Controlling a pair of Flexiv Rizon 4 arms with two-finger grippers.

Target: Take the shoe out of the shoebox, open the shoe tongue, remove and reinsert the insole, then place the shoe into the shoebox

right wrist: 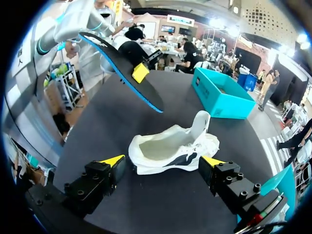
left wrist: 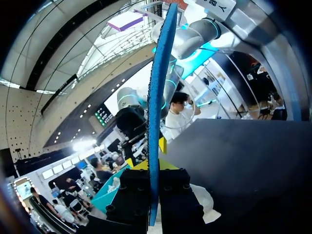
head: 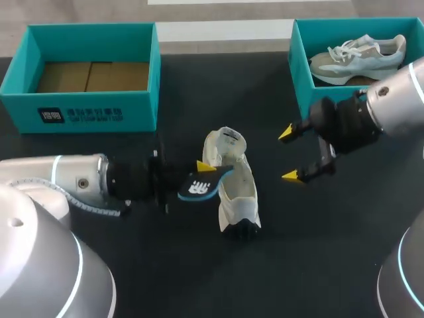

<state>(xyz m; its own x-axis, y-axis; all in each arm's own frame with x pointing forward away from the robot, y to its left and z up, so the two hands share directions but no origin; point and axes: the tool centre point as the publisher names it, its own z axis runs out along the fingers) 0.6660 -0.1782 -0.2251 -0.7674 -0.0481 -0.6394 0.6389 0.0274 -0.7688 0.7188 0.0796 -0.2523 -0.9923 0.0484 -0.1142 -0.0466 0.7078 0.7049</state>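
Head view has the black table [head: 331,258] taking up pretty much everything. At the far edge there are two teal boxes. The left shoebox [head: 86,109] has only its brown cardboard floor showing, and the right shoebox [head: 299,63] has a grey sneaker [head: 361,56] lying in it. The white shoe [head: 235,189] is out on the table around the middle, well apart from both boxes. It sits on its sole with the opening facing up, and you can see that nicely in the right wrist view [right wrist: 168,146]. The insole [head: 199,187], blue with a dark top, is up off the table just beside the shoe. The left gripper [head: 197,177] is clamped on it from both sides, and in the left wrist view the insole [left wrist: 158,97] stands edge-on, squeezed in that gripper [left wrist: 155,169]. The right gripper [head: 288,154] hangs on the other side of the shoe with its yellow tips spread wide, holding nothing. From its own camera [right wrist: 163,161] the shoe is just ahead of the fingers.
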